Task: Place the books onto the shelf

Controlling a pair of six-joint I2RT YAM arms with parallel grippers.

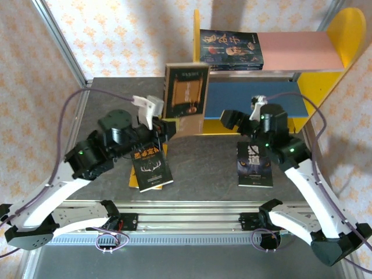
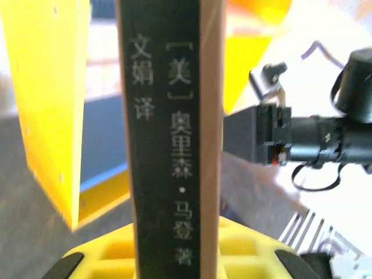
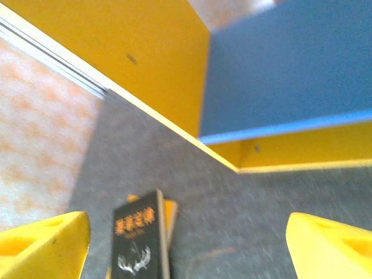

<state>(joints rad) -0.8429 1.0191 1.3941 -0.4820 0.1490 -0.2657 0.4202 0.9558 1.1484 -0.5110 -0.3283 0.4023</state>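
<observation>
The top view lays out the whole scene: the shelf (image 1: 343,35), a dark portrait book (image 1: 231,49) flat on its pink board (image 1: 302,49), and the brown book (image 1: 186,96) upright at the shelf's left end. The left wrist view shows that book's dark spine clamped between the left fingers (image 2: 116,253). In the right wrist view the right fingers (image 3: 43,238) are spread wide with nothing between them. Beyond them, the black book (image 3: 139,238) lies on a yellow book (image 3: 170,212) in front of the shelf.
</observation>
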